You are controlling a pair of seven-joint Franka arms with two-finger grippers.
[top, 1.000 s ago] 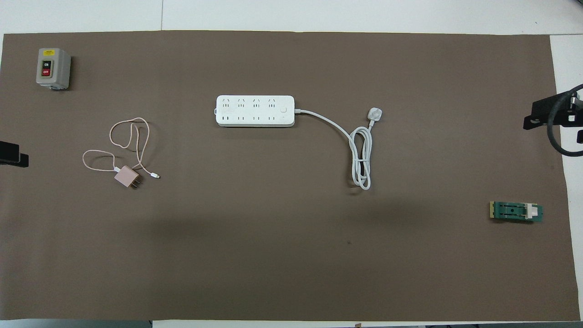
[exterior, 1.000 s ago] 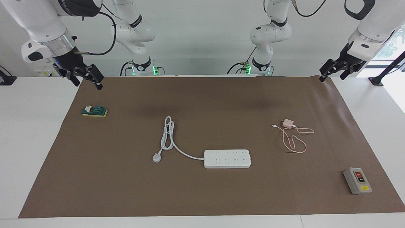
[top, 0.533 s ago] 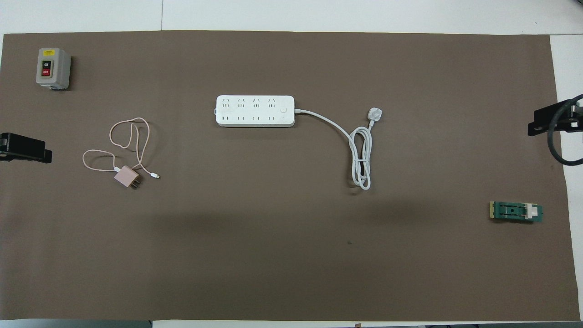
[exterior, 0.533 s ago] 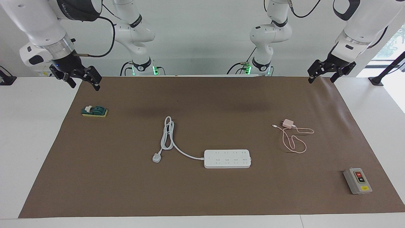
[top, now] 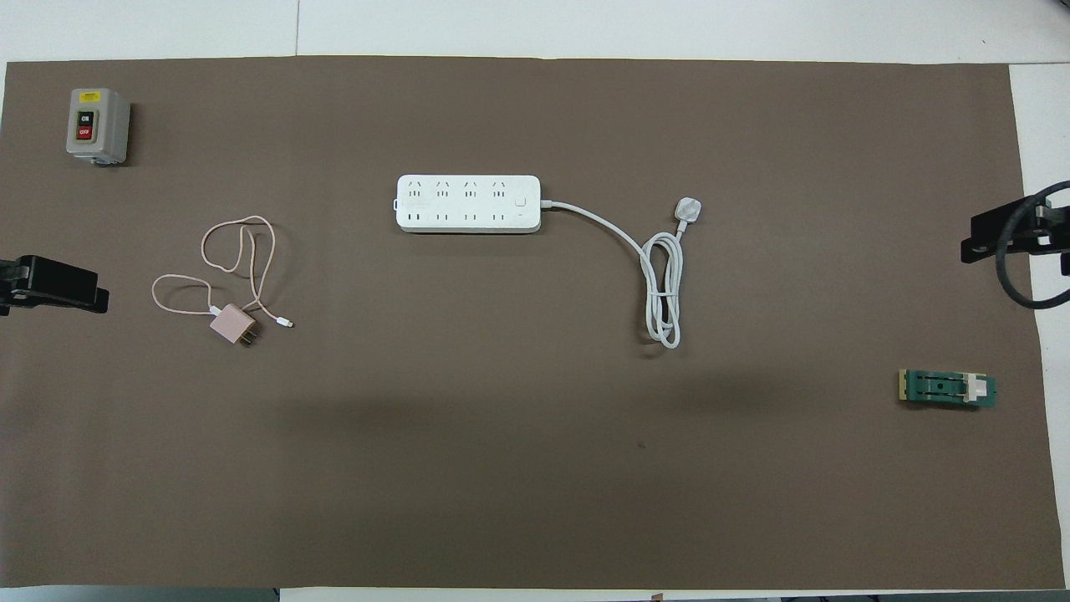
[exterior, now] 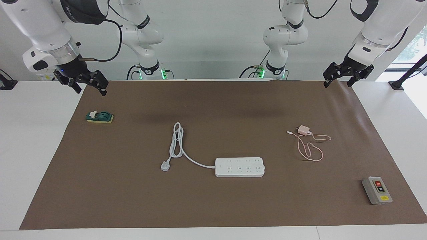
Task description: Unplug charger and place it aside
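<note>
Grey switch box (top: 98, 125), black button marked ON above red button marked OFF, yellow label on top too small to read, lettering on right arm's (exterior: 80, 10) dark cover illegible

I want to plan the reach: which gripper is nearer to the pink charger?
Left. The left gripper hangs over the mat's edge at the charger's end; the right gripper is up at the other end.

white power strip (exterior: 240, 167), grey switch box (exterior: 377, 190), green block (exterior: 99, 117)
</note>
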